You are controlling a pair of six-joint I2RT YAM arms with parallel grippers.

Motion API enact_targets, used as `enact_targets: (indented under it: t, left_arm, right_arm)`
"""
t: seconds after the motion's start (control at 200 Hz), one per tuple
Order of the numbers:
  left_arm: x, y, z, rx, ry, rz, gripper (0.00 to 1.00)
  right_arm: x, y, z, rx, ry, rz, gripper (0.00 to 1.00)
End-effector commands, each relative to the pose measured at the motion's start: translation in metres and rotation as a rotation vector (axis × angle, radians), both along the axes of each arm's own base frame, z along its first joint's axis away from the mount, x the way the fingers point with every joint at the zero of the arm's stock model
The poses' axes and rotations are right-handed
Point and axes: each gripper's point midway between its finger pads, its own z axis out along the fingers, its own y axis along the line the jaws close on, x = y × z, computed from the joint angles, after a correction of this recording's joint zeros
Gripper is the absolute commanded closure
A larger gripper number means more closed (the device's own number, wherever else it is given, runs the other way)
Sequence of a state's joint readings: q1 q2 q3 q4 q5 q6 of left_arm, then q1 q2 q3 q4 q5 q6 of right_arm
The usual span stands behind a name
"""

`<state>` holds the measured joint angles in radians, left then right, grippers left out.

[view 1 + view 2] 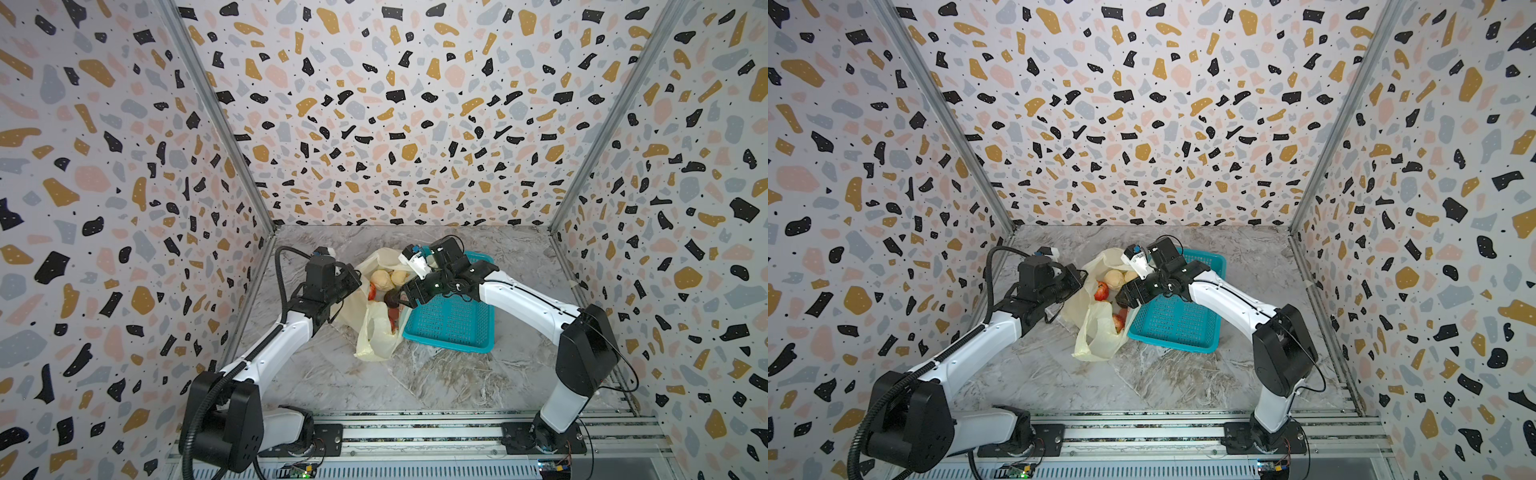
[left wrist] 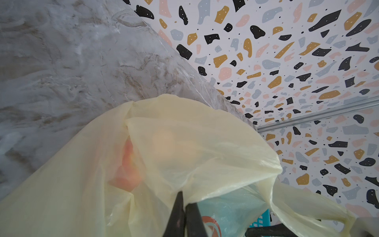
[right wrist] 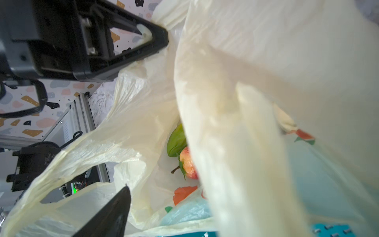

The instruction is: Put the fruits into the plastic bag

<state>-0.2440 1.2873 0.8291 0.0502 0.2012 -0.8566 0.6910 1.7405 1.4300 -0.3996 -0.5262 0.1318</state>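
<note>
The pale-yellow plastic bag [image 1: 374, 332] [image 1: 1096, 336] lies open beside the basket. My left gripper [image 1: 353, 283] [image 2: 185, 207] is shut on its rim and holds the mouth up. Inside lie two cream-white fruits [image 1: 382, 279] [image 1: 1114, 277] and red fruits [image 1: 372, 291] [image 1: 1119, 322]. In the right wrist view a green fruit [image 3: 177, 141] and a red fruit [image 3: 187, 164] lie deep in the bag. My right gripper [image 1: 404, 297] [image 1: 1122, 297] reaches into the bag's mouth, open; one finger [image 3: 114, 211] shows and bag film hides the other. A dark round fruit [image 1: 391, 298] sits at its tips.
A teal mesh basket [image 1: 449, 328] [image 1: 1175, 328] stands right of the bag, under my right forearm. The back wall is close behind the bag, and the left side wall runs near my left arm. Marble tabletop [image 1: 415, 374] stretches in front.
</note>
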Motion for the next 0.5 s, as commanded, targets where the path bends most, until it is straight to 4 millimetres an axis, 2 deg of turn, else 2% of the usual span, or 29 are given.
enact_targets:
  t: [0.0, 0.05, 0.22, 0.416, 0.496]
  left_arm:
    - [0.003, -0.001, 0.003, -0.013, -0.021, -0.004, 1.0]
    - [0.003, -0.001, 0.004, -0.011, -0.024, -0.004, 1.0]
    - [0.002, -0.001, 0.002, -0.011, -0.02, -0.003, 1.0]
    - [0.002, -0.002, 0.001, -0.013, -0.017, -0.007, 1.0]
    - [0.001, -0.002, 0.002, -0.012, -0.018, -0.008, 1.0]
  right_arm:
    - [-0.019, -0.004, 0.005, -0.016, 0.028, 0.096, 0.16]
    - [-0.025, -0.003, 0.014, 0.007, 0.022, 0.135, 0.16]
    - [-0.053, 0.003, 0.067, 0.165, 0.022, 0.272, 0.15]
    - [-0.078, 0.009, 0.103, 0.299, 0.08, 0.407, 0.14]
    - [-0.085, 0.009, 0.108, 0.328, 0.104, 0.439, 0.13]
